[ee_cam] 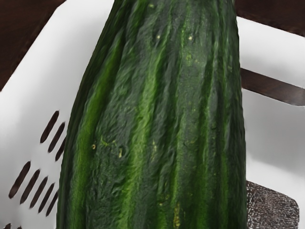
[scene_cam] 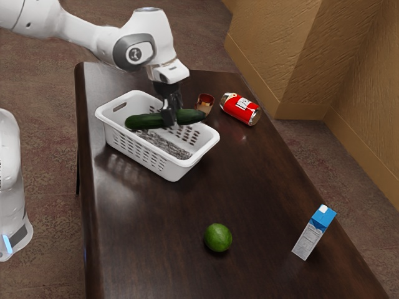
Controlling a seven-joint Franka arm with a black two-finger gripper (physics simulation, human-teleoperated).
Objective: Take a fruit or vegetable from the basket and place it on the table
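1. Your cucumber is up in the hand above the white basket, lying crosswise. In the exterior view, one end is over the basket's interior and the other reaches across the long rim toward the copper-coloured cup.
2. Watch that long rim and the basket's corners: the cucumber looks close to rim level, and you can't tell from here whether it touches. The basket sits near the table's far end, toward the exterior view's left edge.
3. For room, you have a broad stretch of tabletop between the basket's near end and the lime, reaching toward both long table edges.
4. Your gripper is pinching the cucumber around its middle, the fingers parted by its thickness. The wrist view has the green skin right under the hand, with the slotted basket wall beside it.
5. Below the cucumber, a grey speckled patch covers part of the basket's floor.
6. The cup stands just outside the long rim, in the way on that side; past it a red can lies on its side near the table's edge.
7. Farther off, a blue-topped carton is near the exterior view's right table edge.
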